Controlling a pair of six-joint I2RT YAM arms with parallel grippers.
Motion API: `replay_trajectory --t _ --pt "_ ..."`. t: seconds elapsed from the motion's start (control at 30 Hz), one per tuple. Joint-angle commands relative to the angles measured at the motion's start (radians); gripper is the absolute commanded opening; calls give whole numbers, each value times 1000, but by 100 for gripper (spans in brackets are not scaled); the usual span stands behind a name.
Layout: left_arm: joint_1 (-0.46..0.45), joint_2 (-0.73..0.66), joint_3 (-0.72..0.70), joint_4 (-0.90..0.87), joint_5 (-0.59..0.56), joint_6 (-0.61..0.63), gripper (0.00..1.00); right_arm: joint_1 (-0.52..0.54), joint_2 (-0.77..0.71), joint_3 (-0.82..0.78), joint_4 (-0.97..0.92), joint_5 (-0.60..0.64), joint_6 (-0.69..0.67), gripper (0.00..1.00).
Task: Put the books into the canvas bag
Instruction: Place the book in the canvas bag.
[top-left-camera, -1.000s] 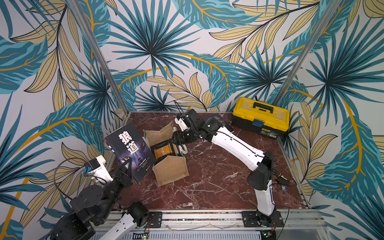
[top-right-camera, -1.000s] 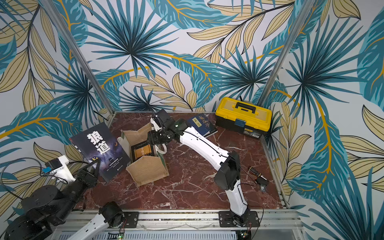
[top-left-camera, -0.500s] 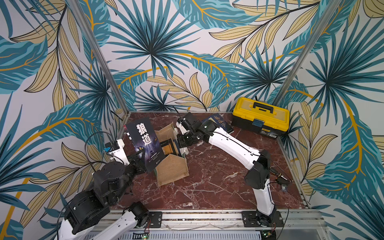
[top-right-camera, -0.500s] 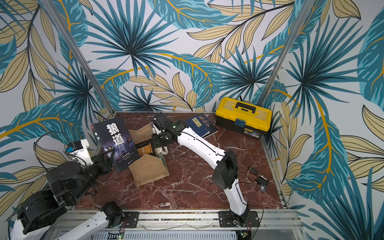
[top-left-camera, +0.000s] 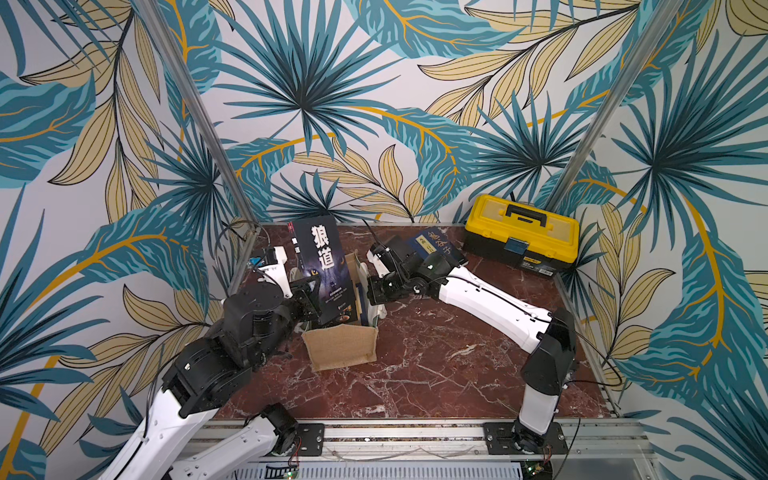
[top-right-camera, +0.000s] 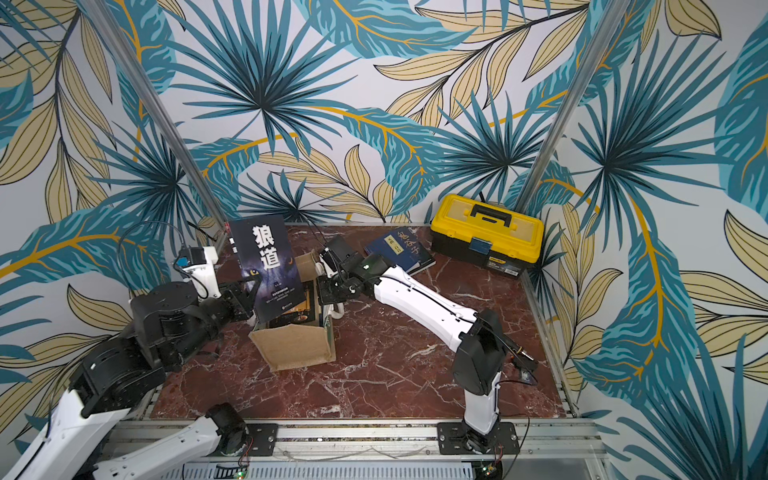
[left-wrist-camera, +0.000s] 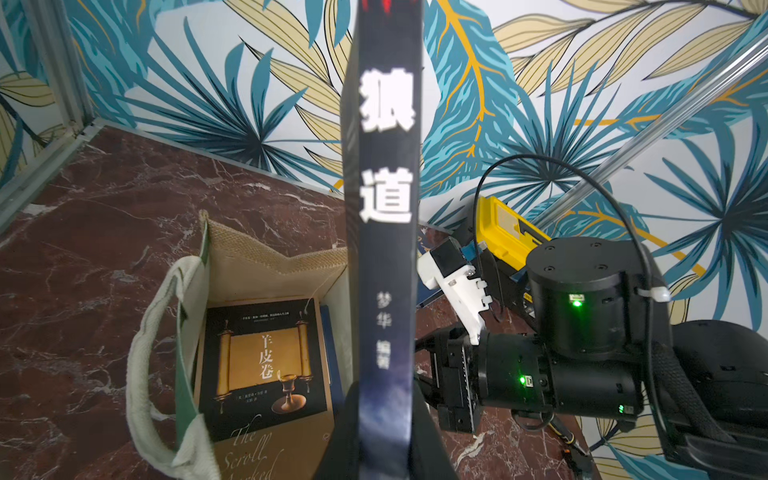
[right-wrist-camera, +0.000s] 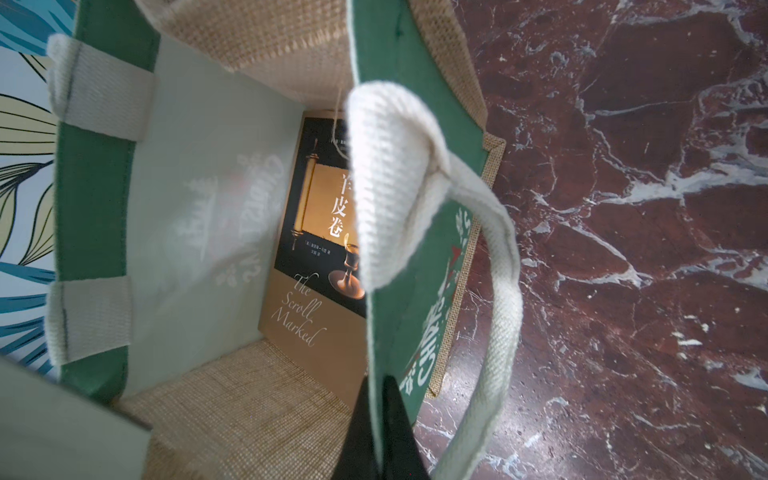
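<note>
My left gripper (left-wrist-camera: 384, 436) is shut on the spine edge of a dark book (top-left-camera: 322, 266) with a big white title. It holds the book upright over the open mouth of the canvas bag (top-left-camera: 340, 347), which stands on the marble table. In the left wrist view the book's spine (left-wrist-camera: 384, 208) faces the camera. A black-and-gold book (right-wrist-camera: 324, 208) lies flat inside the bag. My right gripper (right-wrist-camera: 376, 440) is shut on the rim of the bag's green side panel (right-wrist-camera: 399, 291), beside a white handle (right-wrist-camera: 390, 187). A navy book (top-right-camera: 401, 249) lies behind the right arm.
A yellow-and-black toolbox (top-left-camera: 521, 232) stands at the back right corner. The leaf-patterned walls close in the table (top-left-camera: 436, 374) on three sides. Bare marble lies in front of the bag and to its right.
The left arm has swung the dark book from the bag's left side to over its mouth, turning it upright. The right gripper has shut on the bag's side panel.
</note>
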Motion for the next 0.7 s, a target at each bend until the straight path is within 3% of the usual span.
replay_trajectory --t 0.0,0.37,0.67 --pt "2 31 -31 81 52 -9 1 2 -55 -46 11 -37 31 0" --pt "12 130 6 -171 89 -45 1 -2 -65 -62 12 -23 22 0" --pt "60 203 18 -267 195 -46 0 -14 -60 -52 18 -35 18 0"
